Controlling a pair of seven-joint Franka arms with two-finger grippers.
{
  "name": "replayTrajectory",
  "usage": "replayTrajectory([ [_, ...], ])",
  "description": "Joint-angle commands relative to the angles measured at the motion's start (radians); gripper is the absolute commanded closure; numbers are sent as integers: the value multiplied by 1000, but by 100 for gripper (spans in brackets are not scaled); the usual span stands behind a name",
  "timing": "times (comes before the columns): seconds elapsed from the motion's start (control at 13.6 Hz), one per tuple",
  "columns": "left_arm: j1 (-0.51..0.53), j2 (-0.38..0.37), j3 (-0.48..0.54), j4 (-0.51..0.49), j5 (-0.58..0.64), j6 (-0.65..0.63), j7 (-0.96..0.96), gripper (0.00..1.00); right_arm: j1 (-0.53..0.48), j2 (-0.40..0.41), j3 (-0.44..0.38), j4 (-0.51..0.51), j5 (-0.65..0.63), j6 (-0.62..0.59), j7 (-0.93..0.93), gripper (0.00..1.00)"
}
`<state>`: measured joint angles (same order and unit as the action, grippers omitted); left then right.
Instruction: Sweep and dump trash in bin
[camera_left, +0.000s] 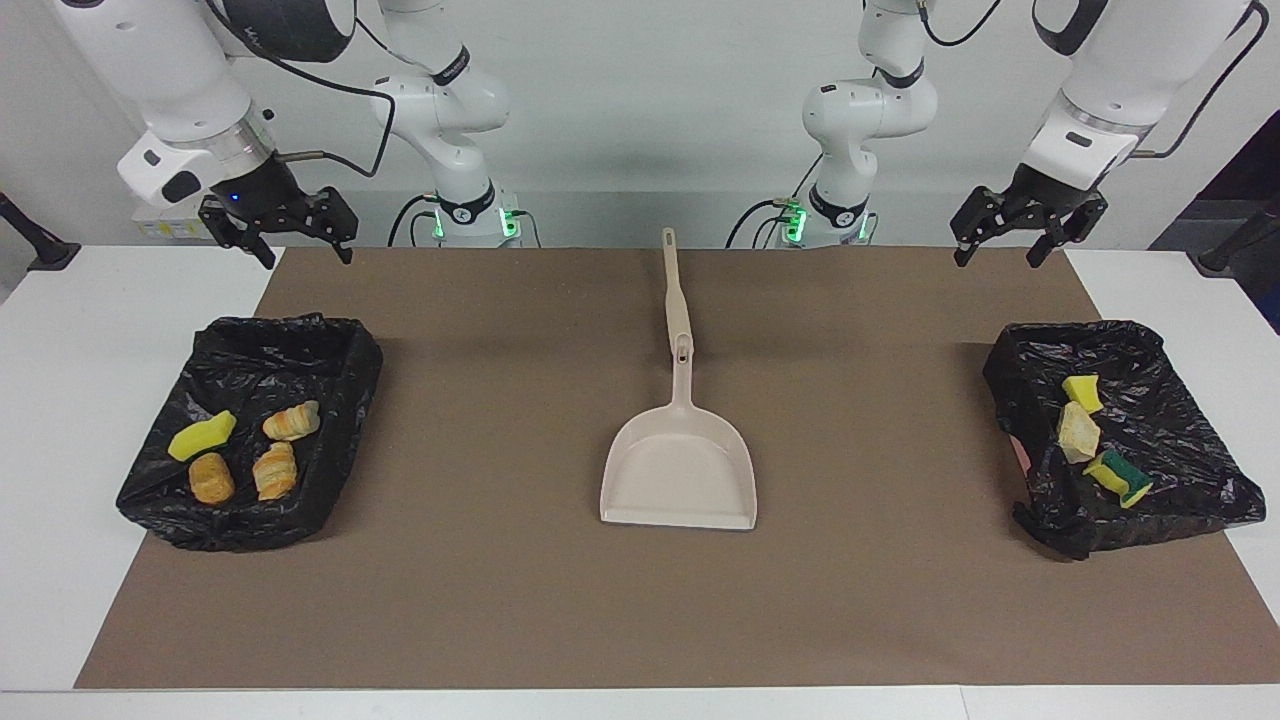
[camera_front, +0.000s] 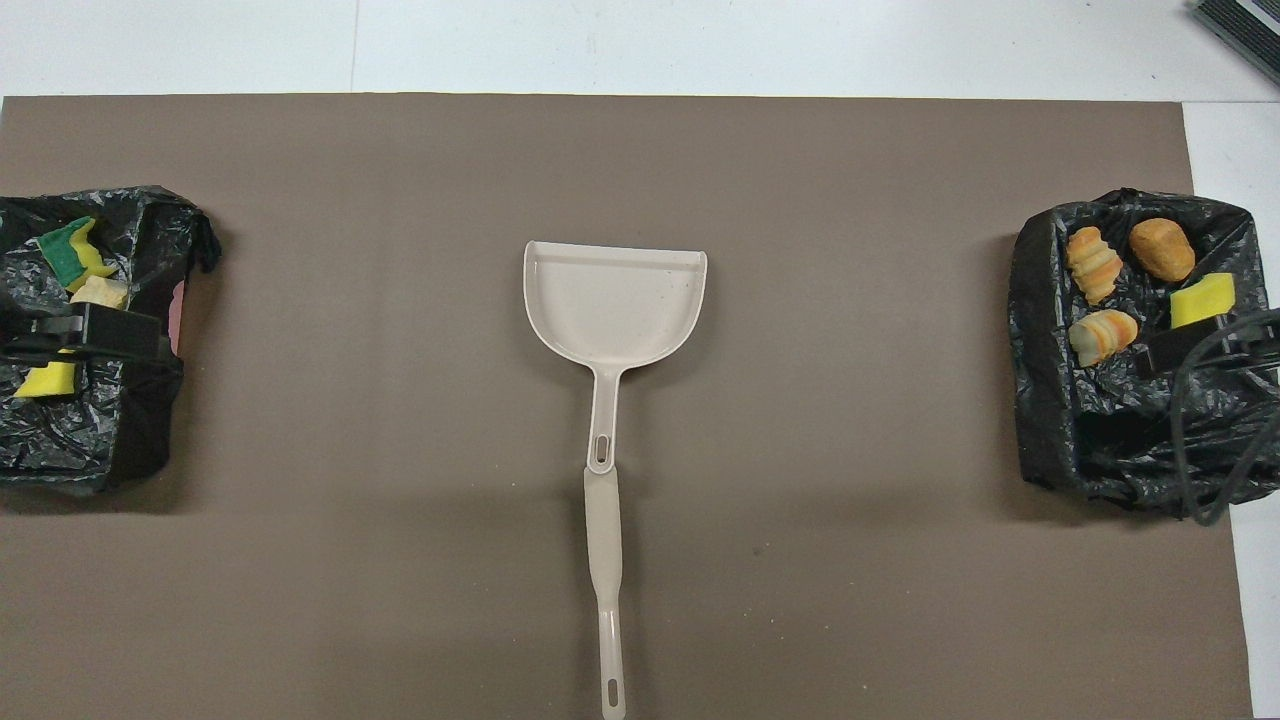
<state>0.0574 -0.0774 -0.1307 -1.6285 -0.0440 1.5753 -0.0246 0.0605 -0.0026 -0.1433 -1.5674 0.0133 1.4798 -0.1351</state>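
1. White counter (camera_left: 90, 330) w/ brown paper mat (camera_left: 500, 600) over most of it. No readable writing or brand on anything.
2. Beige plastic dustpan (camera_left: 678, 470) mid-mat, pan mouth away from robots. Beige brush handle (camera_left: 675, 290) lies in line w/ dustpan handle, nearer robots, ends touching.
3. Black-bag-lined bin (camera_left: 330, 350) at right arm's end: trash in it = yellow sponge chunk (camera_left: 201, 435), 3 golden-brown bread/croissant pcs (camera_left: 290, 421).
4. Second black-bag-lined bin (camera_left: 1180, 440) at left arm's end: yellow sponge bits (camera_left: 1081, 392), yellow-and-green sponge (camera_left: 1120, 478).
5. Right hand (camera_left: 296, 235) up in air over counter edge by its bin, fingers apart, holding nothing.
6. Left hand (camera_left: 1010, 236) raised over mat corner by its bin, fingers apart, empty.
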Motion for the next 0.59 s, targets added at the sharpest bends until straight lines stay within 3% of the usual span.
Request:
replayTrajectory([
  [0.0,12,-13,-6,-1,-8,3,6,0,-10,-5,8,-3,13,5,15,0],
  [0.51,10,-28,-7,7,-11,8,-1,0,-10,-5,7,-3,13,5,17,0],
])
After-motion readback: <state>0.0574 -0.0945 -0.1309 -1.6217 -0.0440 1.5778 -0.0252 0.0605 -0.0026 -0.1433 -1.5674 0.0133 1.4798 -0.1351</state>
